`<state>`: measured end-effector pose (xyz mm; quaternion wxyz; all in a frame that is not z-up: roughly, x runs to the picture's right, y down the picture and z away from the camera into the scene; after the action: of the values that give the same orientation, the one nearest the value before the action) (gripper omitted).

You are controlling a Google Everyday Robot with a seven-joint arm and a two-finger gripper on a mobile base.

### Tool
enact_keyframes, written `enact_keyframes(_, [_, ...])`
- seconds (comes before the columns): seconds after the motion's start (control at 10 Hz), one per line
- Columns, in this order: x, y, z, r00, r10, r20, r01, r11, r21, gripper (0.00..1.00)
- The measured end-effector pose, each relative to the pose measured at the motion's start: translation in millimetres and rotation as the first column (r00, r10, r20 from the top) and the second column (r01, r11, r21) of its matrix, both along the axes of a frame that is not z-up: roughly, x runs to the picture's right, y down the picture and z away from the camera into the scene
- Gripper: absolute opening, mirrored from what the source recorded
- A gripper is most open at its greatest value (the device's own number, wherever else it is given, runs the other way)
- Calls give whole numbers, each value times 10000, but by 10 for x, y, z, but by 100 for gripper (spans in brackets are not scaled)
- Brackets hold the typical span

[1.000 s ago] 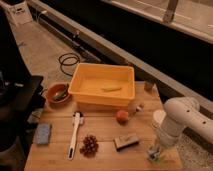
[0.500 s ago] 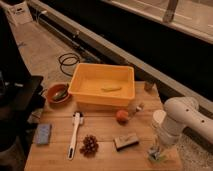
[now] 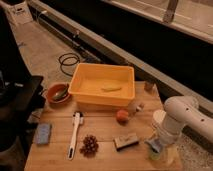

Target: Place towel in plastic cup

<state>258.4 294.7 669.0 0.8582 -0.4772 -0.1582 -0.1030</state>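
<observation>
- Camera view: a wooden bench point(image 3: 102, 127) is seen from above, with a yellow tub point(image 3: 103, 86) set at its far middle.
- The end effector point(image 3: 156, 145) is lowered at the near right corner of the bench, under the white arm point(image 3: 184, 116).
- The towel point(image 3: 153, 145) is seen at the end effector's tip, just above the plastic cup point(image 3: 161, 154); whether it is gripped cannot be told.
- An orange bowl point(image 3: 58, 93), a blue pad point(image 3: 43, 133), a white brush point(image 3: 75, 134), a pinecone point(image 3: 89, 145), a dark block point(image 3: 125, 141) and an orange ball point(image 3: 122, 116) are spread across the bench.
</observation>
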Motion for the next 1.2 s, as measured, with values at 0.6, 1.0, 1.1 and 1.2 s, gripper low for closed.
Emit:
enact_keyframes(0.6, [115,-345,-294,9979,-308,-568,350,9966,741,80])
enact_keyframes(1.0, [170,-465,-384,9961,-344,-813,429,9934,1060,80])
enact_keyframes(1.1, [166,-468,-383,9961,-352,-807,437,9934,1062,80])
enact_keyframes(1.2, [159,-472,-379,9962,-363,-796,446,9933,1063,80])
